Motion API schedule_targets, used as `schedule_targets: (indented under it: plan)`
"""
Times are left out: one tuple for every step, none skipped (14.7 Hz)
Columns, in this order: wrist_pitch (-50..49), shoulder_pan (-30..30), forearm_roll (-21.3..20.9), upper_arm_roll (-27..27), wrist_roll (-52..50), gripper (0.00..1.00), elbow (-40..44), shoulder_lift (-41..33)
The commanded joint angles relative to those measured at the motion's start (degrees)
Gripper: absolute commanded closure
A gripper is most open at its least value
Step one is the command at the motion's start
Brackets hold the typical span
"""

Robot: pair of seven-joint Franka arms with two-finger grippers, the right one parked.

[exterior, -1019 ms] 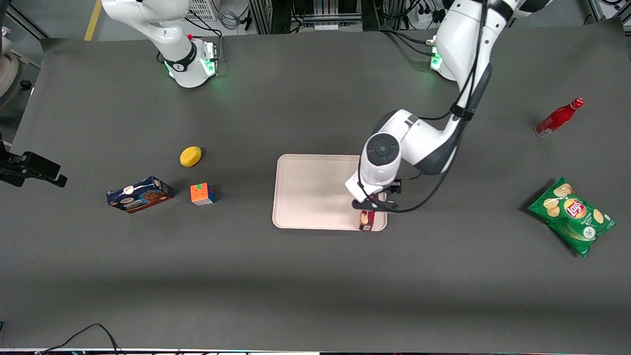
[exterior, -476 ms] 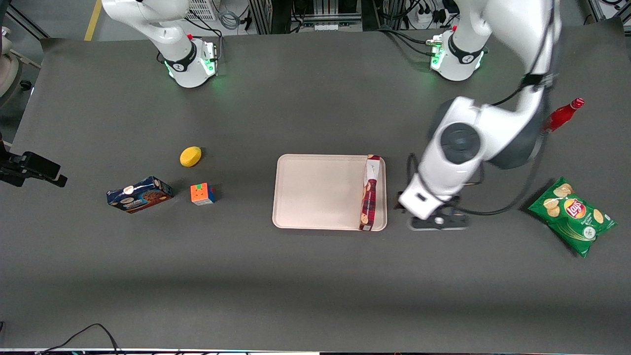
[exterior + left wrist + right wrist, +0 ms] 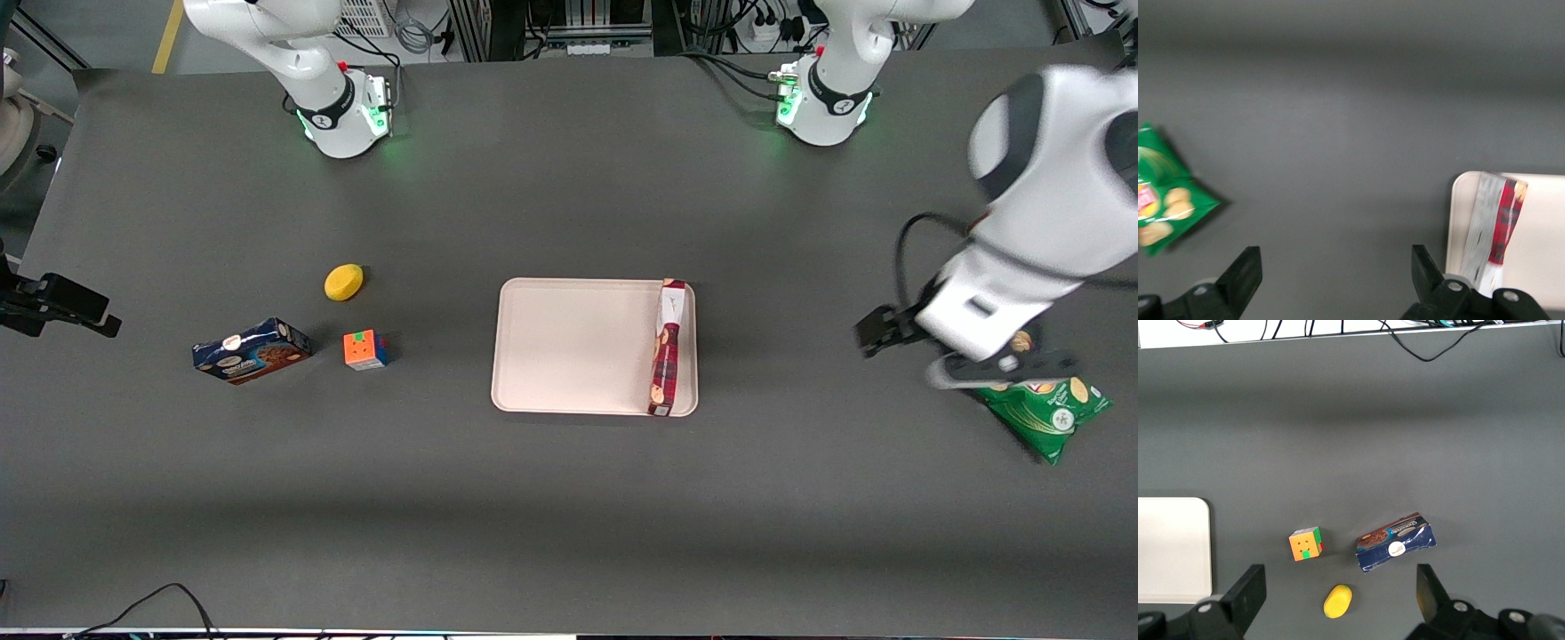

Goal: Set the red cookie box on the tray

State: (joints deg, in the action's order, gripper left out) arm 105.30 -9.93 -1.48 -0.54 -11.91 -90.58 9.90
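Note:
The red cookie box (image 3: 669, 347) lies flat in the tray (image 3: 569, 347), along the rim nearest the working arm's end, its white label end farther from the front camera. The left gripper (image 3: 987, 369) hangs well away from the tray toward the working arm's end, over the edge of a green chips bag (image 3: 1049, 404). In the left wrist view the gripper (image 3: 1336, 257) is open with only bare table between its fingers. That view also shows the red cookie box (image 3: 1501, 220) on the tray (image 3: 1541, 240) and the chips bag (image 3: 1161, 200).
Toward the parked arm's end of the table lie a blue cookie box (image 3: 251, 350), a colour cube (image 3: 365, 349) and a yellow lemon (image 3: 343, 282). The right wrist view shows the same blue cookie box (image 3: 1395, 542), cube (image 3: 1305, 543) and lemon (image 3: 1337, 600).
The gripper was down over the red cookie box on the tray. It has let go and swung away toward the working arm's end, leaving the box lying in the tray.

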Motion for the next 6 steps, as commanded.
schedule_targets:
  plan:
    - [-6.84, 3.16, 0.86, 0.18, 4.79, 0.00, -1.44, -6.81]
    - [-8.43, 3.69, 0.86, 0.18, 4.96, 0.00, -1.44, -8.13]
    - [-9.49, 3.78, 0.86, 0.18, 5.05, 0.00, -1.44, -9.10]
    - [-10.19, 3.87, 0.86, 0.18, 5.05, 0.00, -1.44, -9.72]
    - [-10.55, 3.78, 0.86, 0.18, 5.05, 0.00, -1.44, -10.16]
    - [-10.64, 3.78, 0.86, 0.10, 5.05, 0.00, -1.44, -10.42]
